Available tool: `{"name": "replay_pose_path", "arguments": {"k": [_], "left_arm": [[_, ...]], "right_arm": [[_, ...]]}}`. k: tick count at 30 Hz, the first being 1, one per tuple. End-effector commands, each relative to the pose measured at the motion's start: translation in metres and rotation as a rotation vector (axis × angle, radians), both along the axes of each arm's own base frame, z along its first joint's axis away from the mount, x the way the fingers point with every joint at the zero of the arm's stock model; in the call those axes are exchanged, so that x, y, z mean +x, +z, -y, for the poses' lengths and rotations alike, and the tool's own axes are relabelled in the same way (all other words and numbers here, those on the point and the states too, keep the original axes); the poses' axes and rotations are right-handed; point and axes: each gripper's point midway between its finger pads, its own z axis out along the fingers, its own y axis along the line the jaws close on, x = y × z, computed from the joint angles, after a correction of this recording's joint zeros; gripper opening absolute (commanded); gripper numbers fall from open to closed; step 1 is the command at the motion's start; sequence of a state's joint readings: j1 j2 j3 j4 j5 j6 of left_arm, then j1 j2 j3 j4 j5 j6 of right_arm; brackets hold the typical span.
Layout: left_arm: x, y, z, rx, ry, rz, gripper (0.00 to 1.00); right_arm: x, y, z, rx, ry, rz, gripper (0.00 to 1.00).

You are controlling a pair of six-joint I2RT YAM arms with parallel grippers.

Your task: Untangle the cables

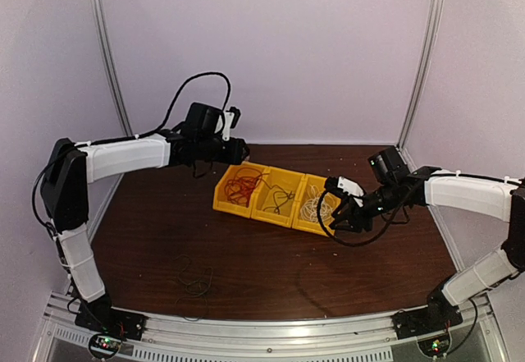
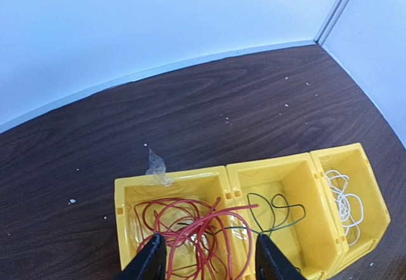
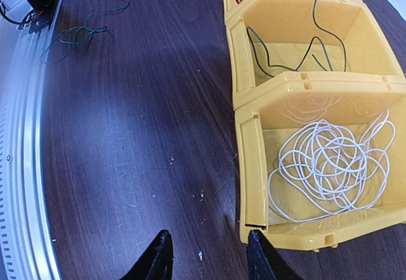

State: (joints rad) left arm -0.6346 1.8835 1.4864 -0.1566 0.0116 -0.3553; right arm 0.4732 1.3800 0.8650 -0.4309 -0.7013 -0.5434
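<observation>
Three yellow bins (image 1: 275, 211) stand in a row. The left bin holds red cable (image 1: 240, 186), also in the left wrist view (image 2: 190, 226). The middle bin holds dark green cable (image 1: 279, 199) (image 2: 279, 210) (image 3: 298, 54). The right bin holds a white cable coil (image 1: 316, 208) (image 3: 333, 162) (image 2: 344, 200). One dark strand crosses from the red bin into the middle bin. A loose dark green cable (image 1: 193, 280) (image 3: 82, 29) lies on the table near the front left. My left gripper (image 2: 209, 261) is open above the red bin. My right gripper (image 3: 209, 258) is open and empty beside the white bin's front corner.
The dark wood table (image 1: 246, 255) is enclosed by pale walls. A metal rail (image 1: 262, 333) runs along the near edge. A scrap of clear tape (image 2: 155, 166) sticks to the red bin's far rim.
</observation>
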Motion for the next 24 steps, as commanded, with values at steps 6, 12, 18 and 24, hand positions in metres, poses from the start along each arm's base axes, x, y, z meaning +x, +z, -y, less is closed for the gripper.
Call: {"name": "replay_pose_path", "arguments": {"k": [6, 12, 18, 24], "left_arm": [[-0.048, -0.036, 0.018, 0.119, -0.057, -0.104, 0.54], [-0.057, -0.070, -0.007, 0.146, 0.104, -0.239, 0.56], [-0.057, -0.089, 0.005, 0.128, 0.068, -0.285, 0.50], [-0.046, -0.104, 0.014, 0.136, 0.042, -0.303, 0.34]], "right_arm": [[0.002, -0.001, 0.000, -0.008, 0.002, -0.001, 0.42], [0.001, -0.003, -0.001, -0.009, 0.004, -0.007, 0.42], [0.002, -0.003, -0.001, -0.010, 0.006, -0.009, 0.42], [0.001, -0.003, 0.000, -0.012, 0.004, -0.005, 0.42]]}}
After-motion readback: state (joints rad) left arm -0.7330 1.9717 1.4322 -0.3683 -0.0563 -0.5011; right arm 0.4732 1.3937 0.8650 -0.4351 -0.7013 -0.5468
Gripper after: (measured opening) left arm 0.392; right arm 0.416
